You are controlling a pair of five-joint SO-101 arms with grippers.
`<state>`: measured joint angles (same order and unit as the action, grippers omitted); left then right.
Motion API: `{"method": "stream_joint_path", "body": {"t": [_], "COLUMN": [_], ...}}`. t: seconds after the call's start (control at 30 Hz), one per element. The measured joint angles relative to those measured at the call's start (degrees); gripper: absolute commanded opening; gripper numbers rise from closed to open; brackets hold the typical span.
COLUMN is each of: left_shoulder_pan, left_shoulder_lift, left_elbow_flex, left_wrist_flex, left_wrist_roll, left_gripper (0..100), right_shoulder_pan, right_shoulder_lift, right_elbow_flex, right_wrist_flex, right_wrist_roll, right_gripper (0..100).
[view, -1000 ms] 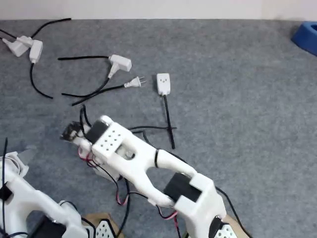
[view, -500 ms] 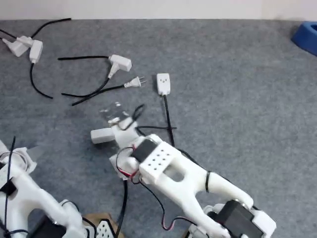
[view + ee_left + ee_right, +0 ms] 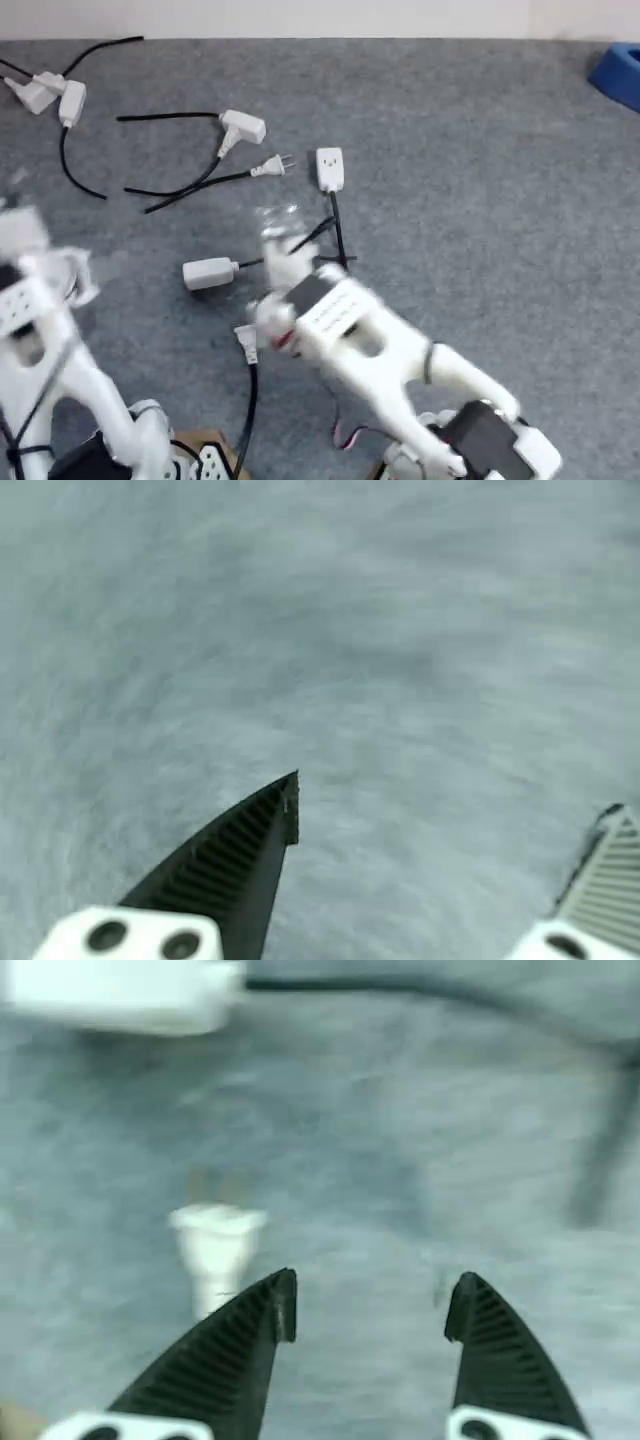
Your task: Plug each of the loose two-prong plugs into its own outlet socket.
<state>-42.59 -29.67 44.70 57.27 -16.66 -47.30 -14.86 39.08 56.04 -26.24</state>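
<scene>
Right gripper (image 3: 370, 1305) has shifted from the socket (image 3: 210, 272) to just beside a loose plug (image 3: 217, 1245), jaws apart; left gripper (image 3: 450, 798) likewise spread, over carpet (image 3: 400, 630).

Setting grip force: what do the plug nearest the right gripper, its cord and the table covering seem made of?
Plug: white, smooth, likely moulded plastic. Cord: black, matte, curving loosely, probably rubber or vinyl. Table covering: grey, mottled, fuzzy, like felt or short-pile carpet.
</scene>
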Motion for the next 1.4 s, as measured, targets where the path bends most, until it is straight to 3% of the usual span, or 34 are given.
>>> {"method": "stream_joint_path", "body": {"t": [0.2,0.27,0.4,0.63,0.8,0.97,1.13,1.4], "left_shoulder_pan": [20.04,26.37,34.99,35.52,35.34,30.95,25.32,26.2], "left_shoulder_lift": [0.97,3.87,14.51,28.31,34.9,39.56,45.1,50.11], "left_elbow_flex": [-26.55,-30.95,-34.02,-41.49,-42.2,-45.45,-50.11,-50.37], "left_wrist_flex": [28.48,33.93,36.4,36.66,36.75,36.66,36.66,36.66], "left_wrist_roll": [-0.44,-0.88,-1.41,-8.09,-13.01,-17.23,-18.02,-18.02], "left_gripper": [43,43,43,42,34,33,33,33], "right_shoulder_pan": [24.79,26.81,25.32,24.88,24.88,24.79,24.79,24.79], "right_shoulder_lift": [-8.62,-9.14,-10.64,-17.14,-22.24,-26.02,-27.43,-27.6], "right_elbow_flex": [0.18,2.99,11.96,21.89,24.53,27.6,27.69,27.69], "right_wrist_flex": [6.07,7.21,4.66,-3.25,-5.54,-7.47,-7.65,-7.65], "right_wrist_roll": [4.4,9.67,15.65,16.53,16.53,16.53,16.53,16.53], "right_gripper": [24.1,24.1,24.1,24.1,24.1,24.1,24.1,24.1]}}
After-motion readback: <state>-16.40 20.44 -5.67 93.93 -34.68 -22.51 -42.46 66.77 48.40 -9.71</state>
